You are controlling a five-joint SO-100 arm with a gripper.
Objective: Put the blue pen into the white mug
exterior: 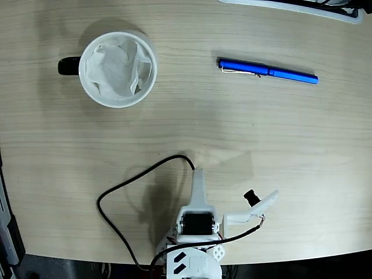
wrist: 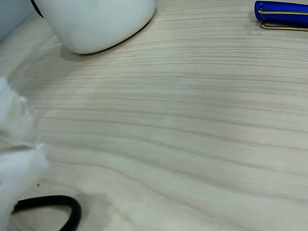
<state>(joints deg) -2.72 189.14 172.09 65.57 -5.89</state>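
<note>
Pale wood-grain tabletop (exterior: 192, 128) fills both views, its lines running across the picture. At the bottom edge of the fixed view sits the white arm (exterior: 195, 232), folded low over its base, with the claw (exterior: 200, 177) pointing up the picture toward the open middle of the table. One slim white finger (exterior: 198, 186) shows clearly; the other cannot be made out from above, but the claw is clenched. Nothing is seen in its grip.

The blue pen (exterior: 267, 71) lies flat, well ahead of the claw and off to the right in the fixed view, its silver clip (exterior: 239, 71) on the thicker cap end nearer the claw's line. In the wrist view only the cap end of the pen (wrist: 283, 12) shows, at the top right corner.

The white mug (exterior: 118, 69) stands upright, well ahead of the claw and to the left in the fixed view, well apart from the pen. Crumpled white paper (exterior: 119, 64) (or cloth) lines its inside, and its black handle (exterior: 68, 65) points away to the left. The wrist view catches the mug's rounded lower wall (wrist: 96, 24) at top left.

A black cable (exterior: 125, 192) loops over the table just left of the claw, and a blurred white part (wrist: 17, 159) of the arm fills the wrist view's left edge.
</note>
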